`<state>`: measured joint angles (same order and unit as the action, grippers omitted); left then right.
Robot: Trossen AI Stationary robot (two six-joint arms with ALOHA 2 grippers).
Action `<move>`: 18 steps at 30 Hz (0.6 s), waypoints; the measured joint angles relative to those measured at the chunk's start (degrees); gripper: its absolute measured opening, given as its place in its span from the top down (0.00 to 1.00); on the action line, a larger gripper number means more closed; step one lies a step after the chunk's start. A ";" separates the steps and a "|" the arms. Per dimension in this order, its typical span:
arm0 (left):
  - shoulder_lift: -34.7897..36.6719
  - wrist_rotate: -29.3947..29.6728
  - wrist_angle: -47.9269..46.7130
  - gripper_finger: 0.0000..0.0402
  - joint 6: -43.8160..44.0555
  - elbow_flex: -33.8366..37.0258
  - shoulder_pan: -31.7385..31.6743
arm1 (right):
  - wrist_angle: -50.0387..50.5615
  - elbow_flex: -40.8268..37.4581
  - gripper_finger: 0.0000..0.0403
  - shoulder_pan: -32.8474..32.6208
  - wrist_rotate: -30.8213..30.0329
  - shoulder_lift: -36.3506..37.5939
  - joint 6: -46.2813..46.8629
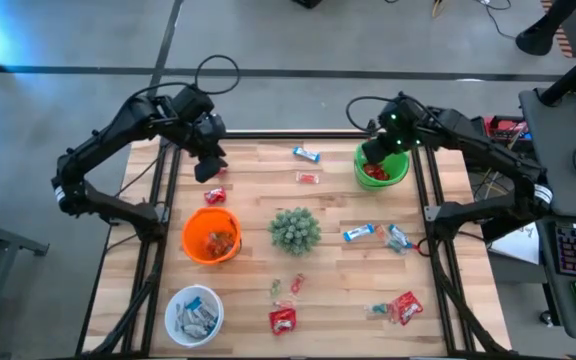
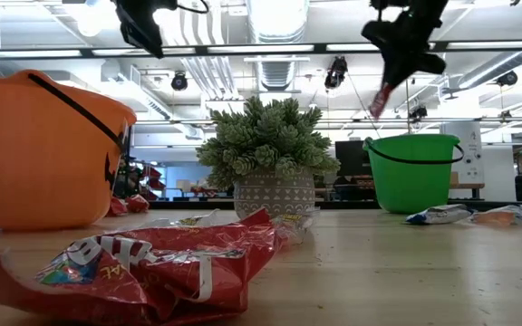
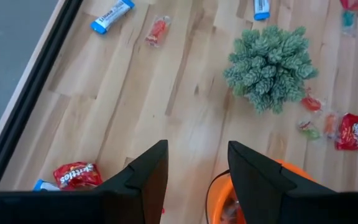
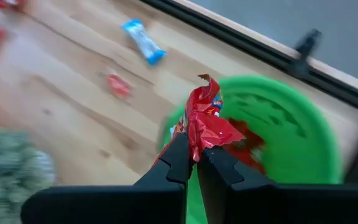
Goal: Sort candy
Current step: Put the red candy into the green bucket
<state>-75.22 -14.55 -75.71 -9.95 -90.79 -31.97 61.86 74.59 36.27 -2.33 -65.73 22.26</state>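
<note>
1. Above the green bowl (image 1: 382,166), at the table's far right, the right gripper (image 4: 196,163) hangs with its jaws clenched on a red packet (image 4: 207,124); the crumpled wrapper sticks up from between the fingertips.
2. The step in hand looks like dropping this packet into the green bowl, which already holds red pieces, so red appears to belong there.
3. To do it well, the packet should be centred over the bowl's opening before the jaws part. The right wrist view shows it over the bowl's left edge, so a short move toward the middle would lower the chance of it catching the rim and sliding onto the wood.
4. The wrapper is light and may cling to a finger, so a full opening would free it best.
5. The left gripper (image 3: 197,169) hovers over the far left of the table, jaws parted and holding nothing, just by the orange bowl (image 1: 211,236) with another red packet (image 3: 78,175) on the wood below it.
6. Much candy is unsorted: blue-and-white bars (image 1: 306,154) lie near the far edge and right of the spiky plant (image 1: 295,230), and more red packets (image 1: 282,320) and small pieces lie along the near side, beside the white bowl (image 1: 194,313).
</note>
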 joint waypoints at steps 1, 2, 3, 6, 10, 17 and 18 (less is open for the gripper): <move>0.30 0.00 -0.03 0.63 0.03 -0.02 0.00 | 1.07 0.00 0.97 0.48 -0.72 0.02 -0.22; 0.62 0.02 -0.06 0.63 0.04 -0.14 0.00 | 2.08 0.00 0.97 0.95 -1.22 0.02 -0.32; 0.88 0.00 -0.05 0.63 0.05 -0.29 0.00 | 3.14 0.00 0.97 1.43 -1.51 0.01 -0.39; 1.48 0.00 -0.04 0.63 0.22 -0.52 0.00 | 6.00 0.00 0.97 2.49 -2.27 0.02 -0.40; 1.57 0.02 -0.16 0.63 0.32 -0.92 0.01 | 8.43 0.00 0.97 2.93 -2.34 0.00 -0.40; 1.64 0.02 -0.12 0.63 0.45 -1.09 0.01 | 10.87 -1.49 0.97 3.15 -2.23 -0.69 0.26; 1.64 0.02 -0.12 0.63 0.43 -1.08 0.00 | 10.64 -2.07 0.97 3.15 -2.21 -0.84 0.26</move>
<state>-73.58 -14.52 -75.83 -9.51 -91.88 -31.97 72.50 72.52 39.42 -4.54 -66.58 22.52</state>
